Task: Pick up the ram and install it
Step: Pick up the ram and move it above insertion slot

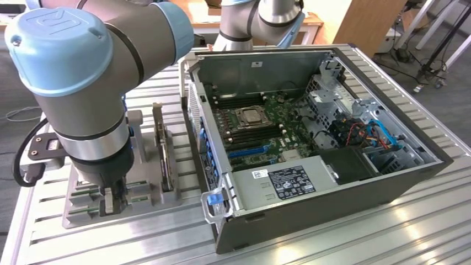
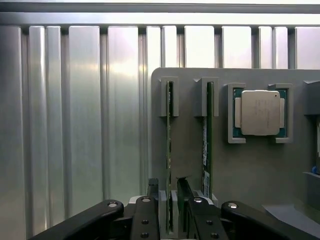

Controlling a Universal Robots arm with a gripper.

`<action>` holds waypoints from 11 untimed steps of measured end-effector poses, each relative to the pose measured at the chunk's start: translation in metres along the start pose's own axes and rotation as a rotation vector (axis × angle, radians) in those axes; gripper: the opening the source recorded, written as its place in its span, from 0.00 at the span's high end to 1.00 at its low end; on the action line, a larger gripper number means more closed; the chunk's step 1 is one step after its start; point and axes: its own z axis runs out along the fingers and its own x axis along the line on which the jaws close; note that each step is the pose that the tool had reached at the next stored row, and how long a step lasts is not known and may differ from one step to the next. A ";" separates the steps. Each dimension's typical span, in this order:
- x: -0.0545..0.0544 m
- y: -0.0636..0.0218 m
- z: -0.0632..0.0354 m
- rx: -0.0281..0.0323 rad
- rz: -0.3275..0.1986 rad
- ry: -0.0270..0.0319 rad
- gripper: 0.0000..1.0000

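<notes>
Two green ram sticks stand on edge in slots of a grey holder [image 2: 187, 150]. My gripper [image 2: 169, 200] is lowered over the holder and open. Its black fingers [image 2: 154, 197] straddle the near end of one ram stick [image 2: 169, 145], with a narrow gap on each side. The second stick [image 2: 206, 140] stands one slot over. In the exterior view the gripper [image 1: 109, 203] hangs at the holder's [image 1: 81, 212] near end, at the exterior view's left. A ram stick [image 1: 165, 160] stands in its slot beside it.
A square silver processor [image 2: 260, 112] lies in a pocket of the holder beyond the second stick. The open computer case [image 1: 324, 221] lies at the exterior view's right, with its motherboard [image 1: 276, 141] and power supply [image 1: 287, 179] exposed. All rest on a ribbed aluminium table [image 1: 368, 243].
</notes>
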 end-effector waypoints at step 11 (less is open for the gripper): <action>0.000 -0.0003 0.0080 -0.0002 0.000 0.0002 0.70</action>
